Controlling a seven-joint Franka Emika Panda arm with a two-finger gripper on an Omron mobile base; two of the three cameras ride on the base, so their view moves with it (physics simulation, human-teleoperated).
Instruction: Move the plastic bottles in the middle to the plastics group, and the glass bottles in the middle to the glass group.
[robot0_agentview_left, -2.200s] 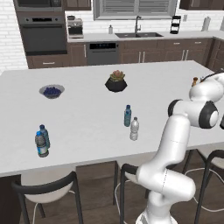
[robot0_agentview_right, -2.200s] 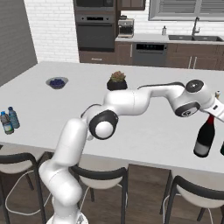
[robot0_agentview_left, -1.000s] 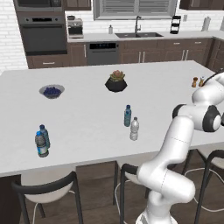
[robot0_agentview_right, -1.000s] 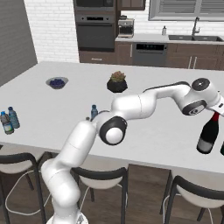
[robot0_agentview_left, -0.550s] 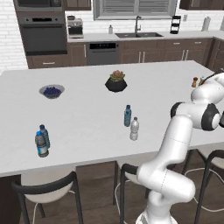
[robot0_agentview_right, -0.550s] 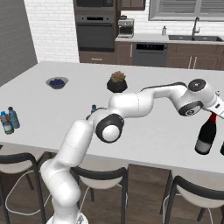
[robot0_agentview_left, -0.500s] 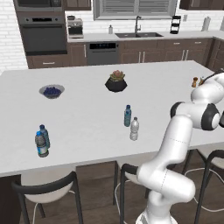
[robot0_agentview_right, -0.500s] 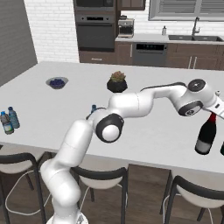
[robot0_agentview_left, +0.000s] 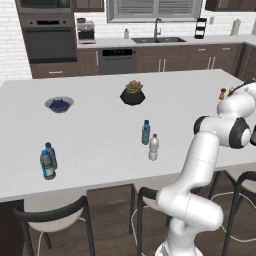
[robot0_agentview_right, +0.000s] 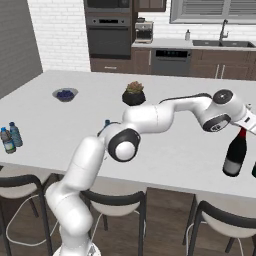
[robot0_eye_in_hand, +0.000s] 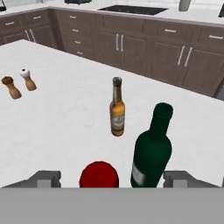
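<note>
Gripper (robot0_eye_in_hand: 109, 177) fingers (robot0_eye_in_hand: 46, 177) wide apart straddling the red-capped black glass bottle (robot0_agentview_right: 235, 151) standing at the counter's near right edge. Glass: heavy, slick, breakable, so I'd grab the body, not the neck. Green bottle (robot0_eye_in_hand: 152, 151) just beside, amber bottle (robot0_eye_in_hand: 117, 109) behind. Plastic bottles (robot0_agentview_left: 149, 140) mid-counter, light, squashy. Bowl (robot0_agentview_left: 59, 104) holds blueberries far left.

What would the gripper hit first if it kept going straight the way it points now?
Most likely the red cap of the black bottle, which sits between the gripper fingertips right under the hand. The green bottle stands just beside that line; depth is hard to judge.
</note>
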